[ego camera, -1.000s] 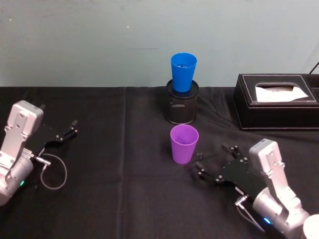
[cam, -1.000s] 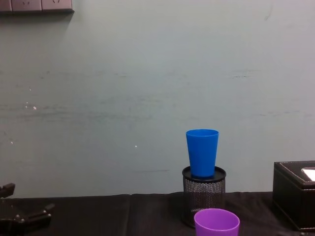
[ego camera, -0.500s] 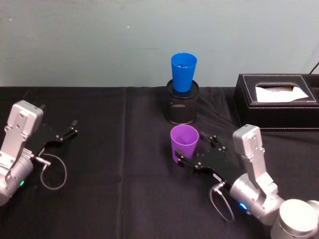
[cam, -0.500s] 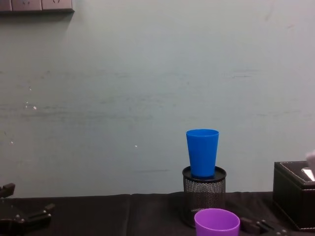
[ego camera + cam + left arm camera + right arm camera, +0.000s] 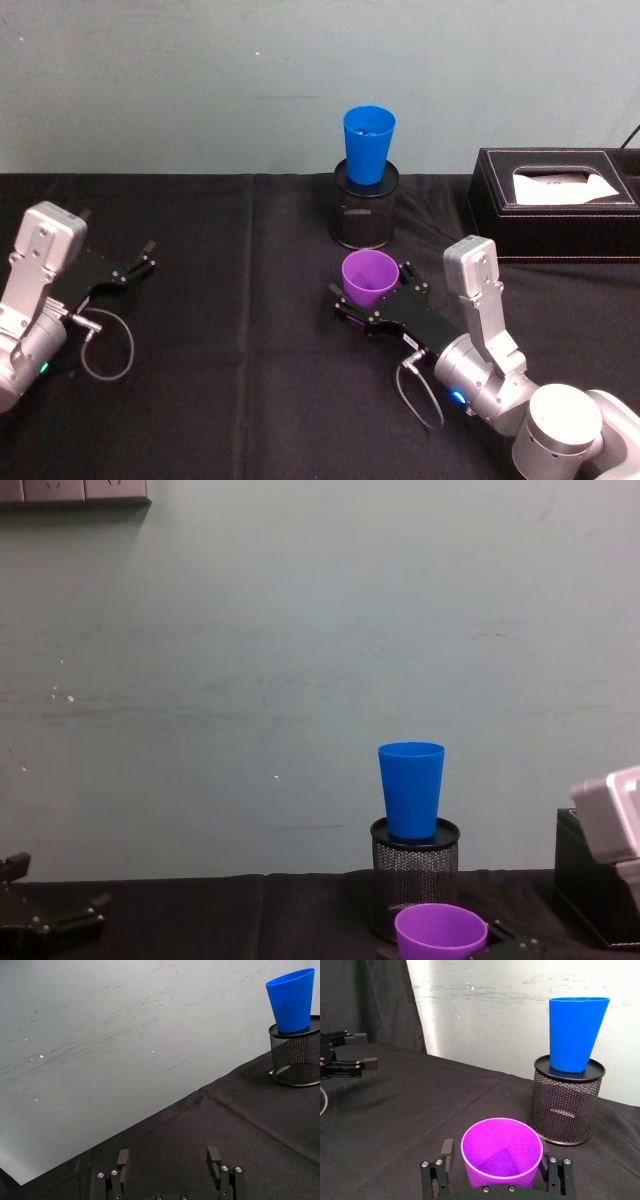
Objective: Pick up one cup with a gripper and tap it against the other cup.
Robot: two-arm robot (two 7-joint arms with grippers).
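Head view, purple cup as dial centre.

- Purple cup [image 5: 369, 279]: upright on the black tablecloth [image 5: 230, 350], mouth up, roughly mid-table.
- Right gripper [image 5: 372, 291]: reaches in from about 4 o'clock and straddles the purple cup, one finger on each side of its lower wall. In the right wrist view I see the fingers [image 5: 447, 1152] apart, with a sliver of cloth between one finger and the cup wall, so I log them as spread, not clamped. The cup's base is on the cloth as far as I can tell.
- Blue cup [image 5: 368, 145]: at 12 o'clock, upright on top of the black mesh pen holder [image 5: 364, 215], near the purple cup but apart from it.
- Left gripper [image 5: 125, 272]: at 9 o'clock, well apart, low over the cloth, fingers spread and holding nothing.
- Black tissue box [image 5: 555, 205]: at about 2 o'clock.
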